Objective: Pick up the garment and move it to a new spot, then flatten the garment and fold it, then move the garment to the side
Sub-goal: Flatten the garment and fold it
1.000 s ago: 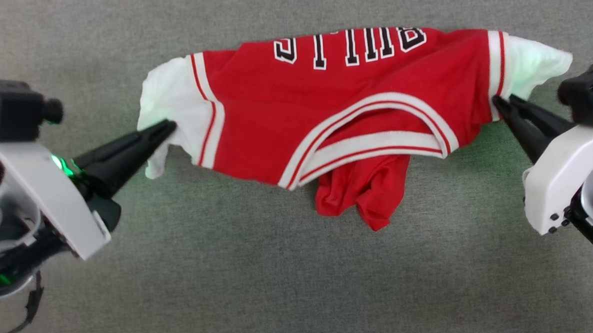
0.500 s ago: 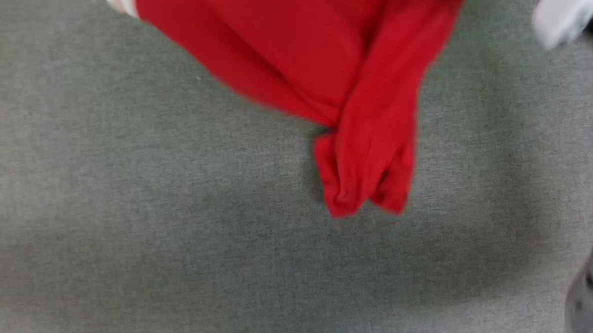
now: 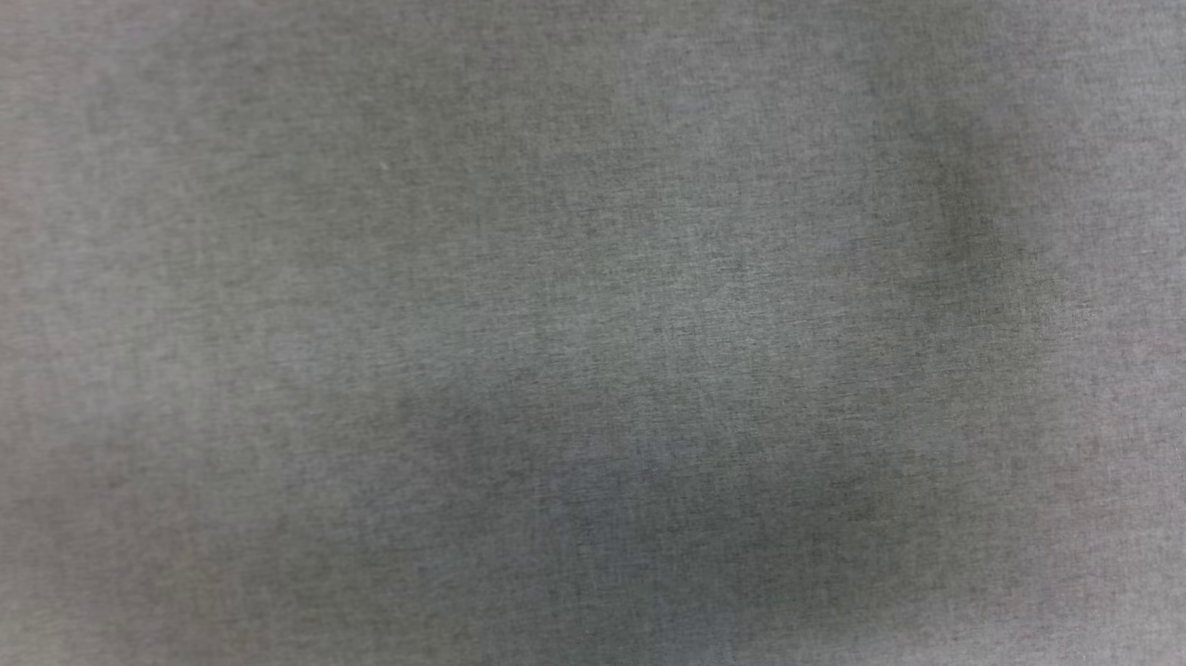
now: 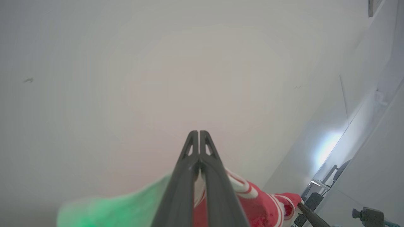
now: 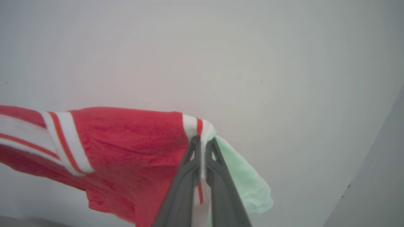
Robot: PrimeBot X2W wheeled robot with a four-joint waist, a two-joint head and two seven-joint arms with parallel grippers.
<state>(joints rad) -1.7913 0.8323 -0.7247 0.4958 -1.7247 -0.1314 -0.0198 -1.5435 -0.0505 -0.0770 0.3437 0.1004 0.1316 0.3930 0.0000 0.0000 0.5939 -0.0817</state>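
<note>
One garment (image 5: 126, 142), seemingly spanning sleeve-to-sleeve, left fingers (image 4: 183, 189) to right fingers (image 5: 184, 189)

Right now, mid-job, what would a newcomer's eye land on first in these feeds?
The garment, bright red with white striped trim, hangs across the right wrist view, the right gripper clamped on its sleeve seam, jaws shut. In the left wrist view the left gripper pinches a green-lit white sleeve. The head view looks down on a grey surface with a soft shadow.

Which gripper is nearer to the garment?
Neither; they tie. The left gripper is shut on the garment at one sleeve, the right gripper at the other sleeve's striped trim.
</note>
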